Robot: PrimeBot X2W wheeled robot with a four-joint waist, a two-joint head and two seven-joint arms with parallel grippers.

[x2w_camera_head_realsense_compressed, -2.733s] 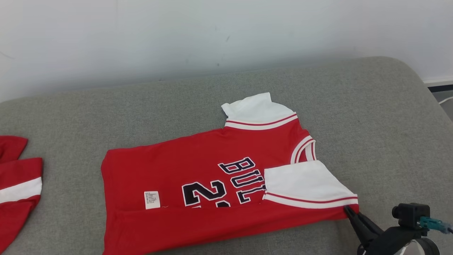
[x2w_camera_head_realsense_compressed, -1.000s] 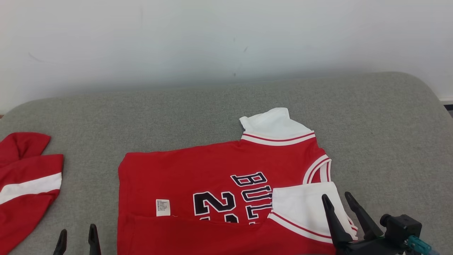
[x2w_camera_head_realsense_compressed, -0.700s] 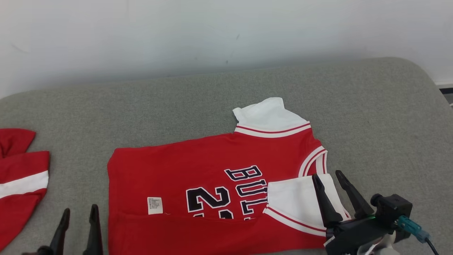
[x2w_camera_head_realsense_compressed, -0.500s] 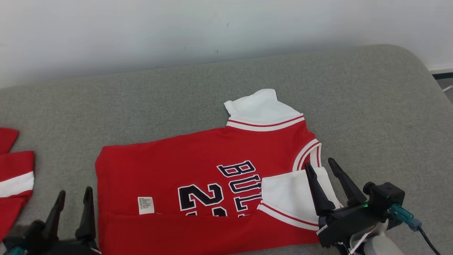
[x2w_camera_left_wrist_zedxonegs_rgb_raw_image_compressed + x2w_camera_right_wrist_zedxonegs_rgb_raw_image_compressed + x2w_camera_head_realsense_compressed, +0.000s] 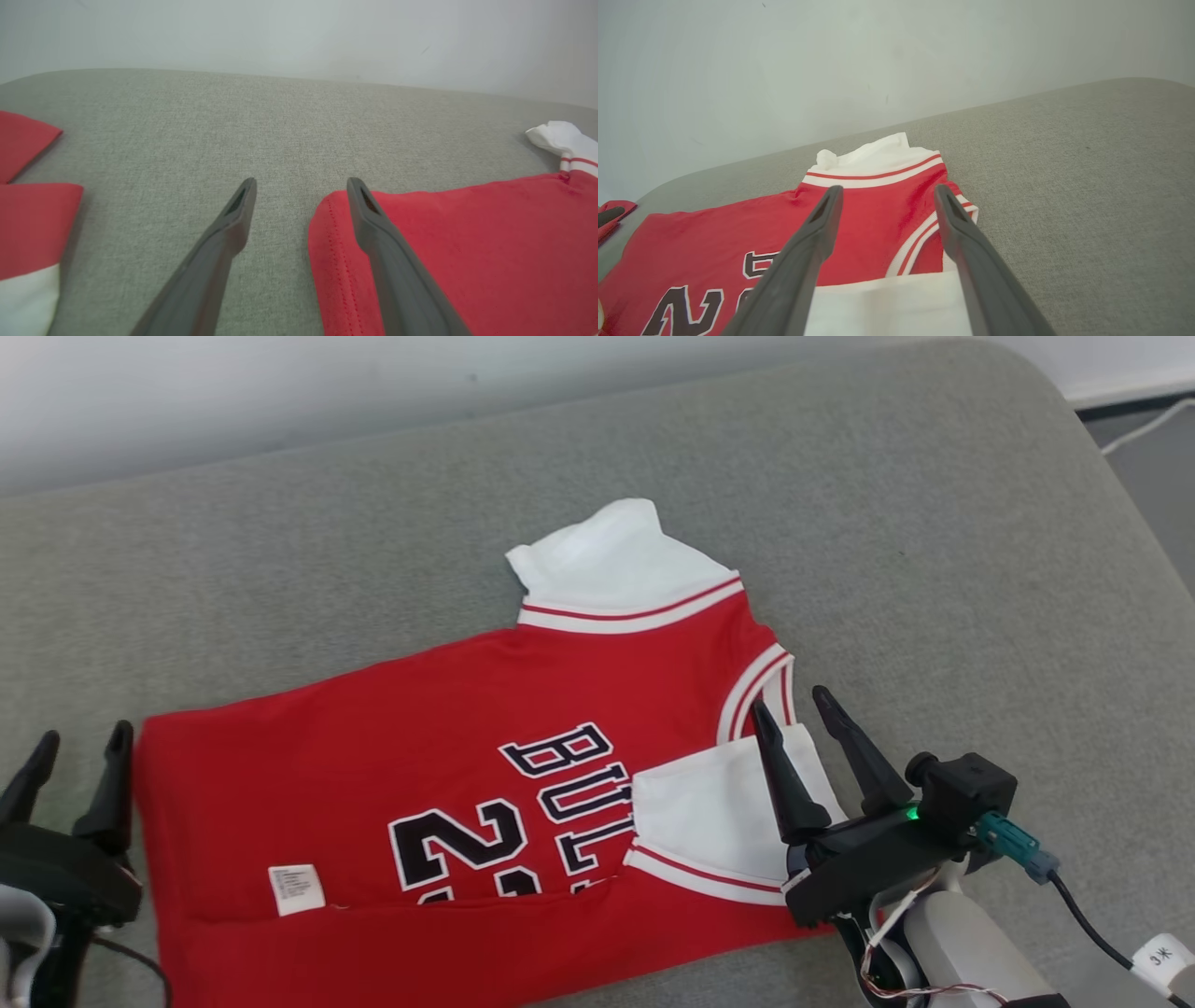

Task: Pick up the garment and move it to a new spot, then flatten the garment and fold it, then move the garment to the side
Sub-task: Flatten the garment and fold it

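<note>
- Work surface: grey woven upholstered cushion, rounded far-right corner, backed by a plain white wall.
- Grey floor is seen past the cushion's right edge, with a white cable lying on it.
- The garment, a red knit jersey, is laid flat at mid-cushion, neck end to the right, hem to the left.
- Black white-edged "BUL" and part of a number are exposed; the rest is covered by the folded-up red near edge and the near white sleeve, which is folded in over the chest.
- The far white sleeve is pointed at the wall; striped white-and-red trim is seen at armholes and neck.
- The near long edge is folded up over the front; a white care label is exposed beside that fold.
- Left gripper: jaws spread wide, nothing held, positioned at the hem corner; contact cannot be told.
- Right gripper: jaws spread wide, nothing held, fingers positioned over the folded sleeve.
- A second red cloth with a white band is seen at the cushion's left, well apart.
</note>
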